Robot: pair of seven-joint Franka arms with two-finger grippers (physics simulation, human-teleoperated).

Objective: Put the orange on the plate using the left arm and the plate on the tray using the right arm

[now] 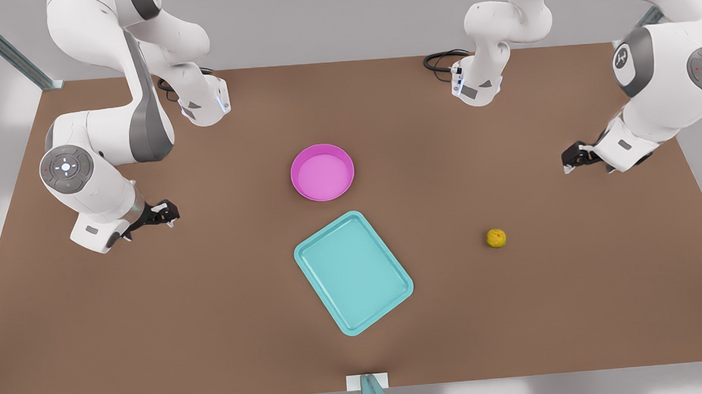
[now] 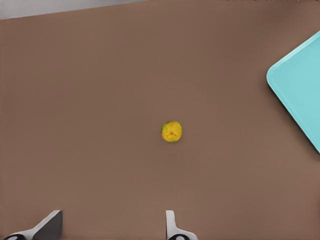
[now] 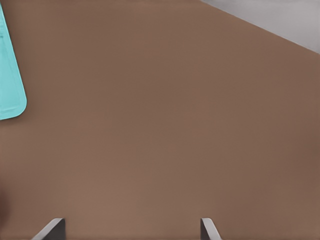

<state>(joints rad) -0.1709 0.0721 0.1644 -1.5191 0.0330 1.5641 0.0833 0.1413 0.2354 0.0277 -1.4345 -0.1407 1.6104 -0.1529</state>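
The orange [image 1: 495, 238] lies alone on the brown table toward the front view's right; the left wrist view has it [image 2: 171, 131] well ahead of my left gripper [image 2: 111, 229]. That gripper [image 1: 570, 161] hovers open and empty at the front view's right, behind the orange. At mid-table stands the pink plate [image 1: 322, 172], with nothing in it. Just in front of it the teal tray [image 1: 354, 272] lies bare and skewed; its corners show in the wrist views [image 2: 300, 90] [image 3: 9, 85]. Open and empty, my right gripper [image 1: 165, 215] [image 3: 130, 230] waits at the front view's left, apart from the plate.
A black cable [image 1: 440, 60] loops near an arm base at the back. A small teal post on a white block [image 1: 371, 388] sits at the table's front edge. Bare brown table [image 1: 569, 306] stretches around the orange and between gripper and plate.
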